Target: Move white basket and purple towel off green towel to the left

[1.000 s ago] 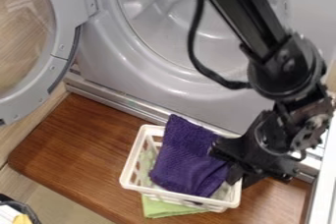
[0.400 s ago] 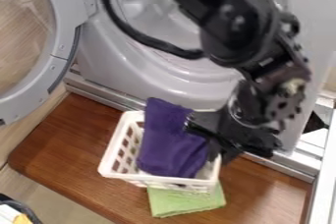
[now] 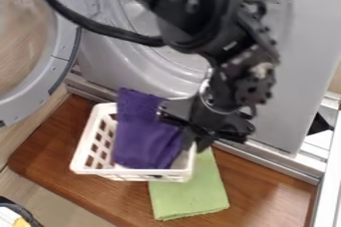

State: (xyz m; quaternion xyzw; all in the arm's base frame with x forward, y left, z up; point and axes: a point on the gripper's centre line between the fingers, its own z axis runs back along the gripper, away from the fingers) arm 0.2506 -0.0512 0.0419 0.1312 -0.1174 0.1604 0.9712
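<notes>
White basket [image 3: 120, 173] seen over wooden bench [image 3: 266, 186], to view's left of pincer [image 3: 193, 144]; purple towel [image 3: 143, 141] carried inside, far end draped over back rim; pincer placed at basket's right rim, whether closed on it cannot be told; green towel [image 3: 193, 196] overlapped by basket's near right corner; short leftward shift judged needed, basket to be led from its right side.

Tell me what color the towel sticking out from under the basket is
Light green, plain, seen in the camera view.
</notes>
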